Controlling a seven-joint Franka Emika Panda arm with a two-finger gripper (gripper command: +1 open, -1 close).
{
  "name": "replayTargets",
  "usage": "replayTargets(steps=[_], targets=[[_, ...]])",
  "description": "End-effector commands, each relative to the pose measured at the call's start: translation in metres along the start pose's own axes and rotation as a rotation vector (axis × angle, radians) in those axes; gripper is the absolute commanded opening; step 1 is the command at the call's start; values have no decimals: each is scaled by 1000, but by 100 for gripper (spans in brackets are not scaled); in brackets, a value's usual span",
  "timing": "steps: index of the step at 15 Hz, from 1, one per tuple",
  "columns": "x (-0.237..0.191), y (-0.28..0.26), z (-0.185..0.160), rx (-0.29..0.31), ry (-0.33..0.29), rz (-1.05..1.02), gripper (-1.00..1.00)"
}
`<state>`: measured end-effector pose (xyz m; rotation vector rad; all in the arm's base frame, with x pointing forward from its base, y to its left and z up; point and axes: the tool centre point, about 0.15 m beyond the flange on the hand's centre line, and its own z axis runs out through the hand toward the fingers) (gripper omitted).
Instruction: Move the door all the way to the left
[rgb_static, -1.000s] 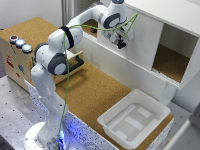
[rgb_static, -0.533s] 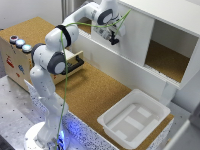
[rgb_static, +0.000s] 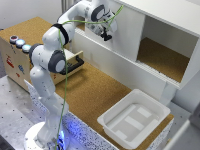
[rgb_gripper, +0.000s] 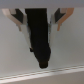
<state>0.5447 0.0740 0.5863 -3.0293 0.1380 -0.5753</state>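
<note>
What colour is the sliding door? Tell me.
Plain white, no pattern. The door shows best in the exterior view, covering the cabinet's left half in that view.

A cork-topped table (rgb_static: 92, 92) is carrying everything. A white cabinet (rgb_static: 165, 30) is sitting along its far edge. A white plastic tray (rgb_static: 132, 120) is resting on the cork at the exterior view's right, w/ a wooden drawer unit (rgb_static: 20, 57) standing at the left end.

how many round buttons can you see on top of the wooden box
3. The round buttons sit in a row on the wooden box at the exterior view's left: one, a second, a third. More may lie outside the frame.
</note>
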Motion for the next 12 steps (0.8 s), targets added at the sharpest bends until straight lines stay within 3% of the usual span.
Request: replayTargets(steps=[1, 12], targets=[[-25, -40, 24, -66, -4, -1, -100], [-44, -104, 29, -8, -22, -91, -100]])
